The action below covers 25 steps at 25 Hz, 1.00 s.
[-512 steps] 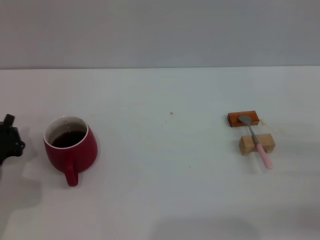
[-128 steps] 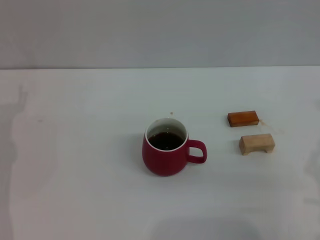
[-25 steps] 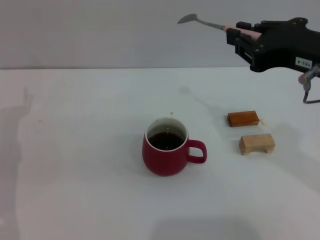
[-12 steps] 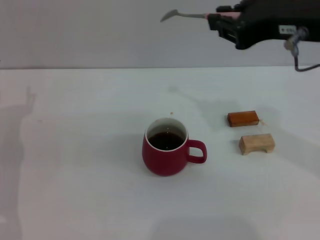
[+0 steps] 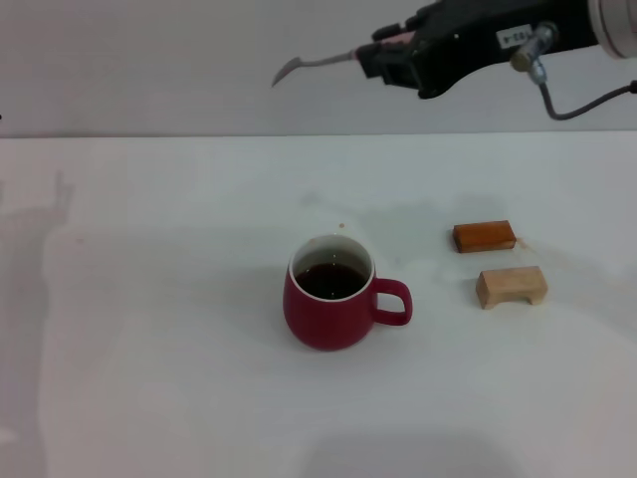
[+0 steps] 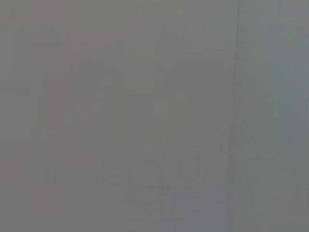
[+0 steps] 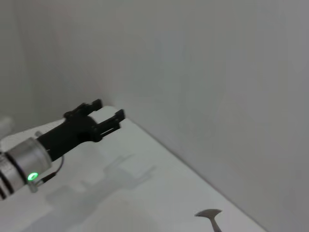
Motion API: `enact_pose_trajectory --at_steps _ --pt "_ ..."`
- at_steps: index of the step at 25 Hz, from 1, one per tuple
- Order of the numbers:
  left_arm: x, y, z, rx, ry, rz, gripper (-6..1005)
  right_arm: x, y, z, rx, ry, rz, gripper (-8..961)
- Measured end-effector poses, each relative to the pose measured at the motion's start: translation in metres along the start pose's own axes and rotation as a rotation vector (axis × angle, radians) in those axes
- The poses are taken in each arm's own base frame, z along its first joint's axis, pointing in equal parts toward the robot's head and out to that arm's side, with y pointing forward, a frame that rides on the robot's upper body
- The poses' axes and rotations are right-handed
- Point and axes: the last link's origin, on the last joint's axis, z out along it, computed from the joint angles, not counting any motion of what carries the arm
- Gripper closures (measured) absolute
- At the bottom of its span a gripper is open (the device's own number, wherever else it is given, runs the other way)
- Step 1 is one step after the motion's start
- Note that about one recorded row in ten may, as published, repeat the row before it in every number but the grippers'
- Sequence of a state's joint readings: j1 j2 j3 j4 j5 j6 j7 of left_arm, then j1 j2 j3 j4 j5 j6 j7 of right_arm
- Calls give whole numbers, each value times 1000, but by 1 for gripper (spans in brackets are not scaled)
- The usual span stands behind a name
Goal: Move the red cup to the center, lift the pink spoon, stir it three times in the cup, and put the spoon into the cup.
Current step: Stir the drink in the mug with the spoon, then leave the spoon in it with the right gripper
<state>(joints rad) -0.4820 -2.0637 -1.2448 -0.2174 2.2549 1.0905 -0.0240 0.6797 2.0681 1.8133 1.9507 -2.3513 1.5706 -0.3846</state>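
The red cup point(image 5: 328, 304) stands at the table's centre, holding dark liquid, with its handle pointing right. My right gripper point(image 5: 386, 55) is high above the table's far side, up and to the right of the cup. It is shut on the pink spoon point(image 5: 318, 63), whose silver bowl points left and droops slightly. The spoon's bowl tip also shows in the right wrist view point(image 7: 208, 214). My left gripper point(image 7: 108, 110) shows only in the right wrist view, far off over the table's edge, with its fingers apart and empty.
An orange block point(image 5: 484, 236) and a tan block point(image 5: 512, 286) lie to the right of the cup. The white table point(image 5: 149, 299) ends at a grey wall behind. The left wrist view shows only grey wall.
My right gripper has carried the spoon leftward, high over the table's far side, and the spoon's bowl now droops a little. The cup has moved from the table's left side to its centre; the blocks have not moved.
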Motion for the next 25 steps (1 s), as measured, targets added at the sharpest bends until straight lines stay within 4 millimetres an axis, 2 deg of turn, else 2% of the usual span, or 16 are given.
enact_pose_trajectory --at_steps 5,13,25 --pt "0 2 0 -6 0 -2 181 -2 0 7 -37 61 27 797" --pt "-2 2 -2 -11 -5 -15 182 20 -8 24 -77 183 94 795" --pt "-2 4 -2 -15 -8 -23 182 31 -9 31 -108 301 85 796"
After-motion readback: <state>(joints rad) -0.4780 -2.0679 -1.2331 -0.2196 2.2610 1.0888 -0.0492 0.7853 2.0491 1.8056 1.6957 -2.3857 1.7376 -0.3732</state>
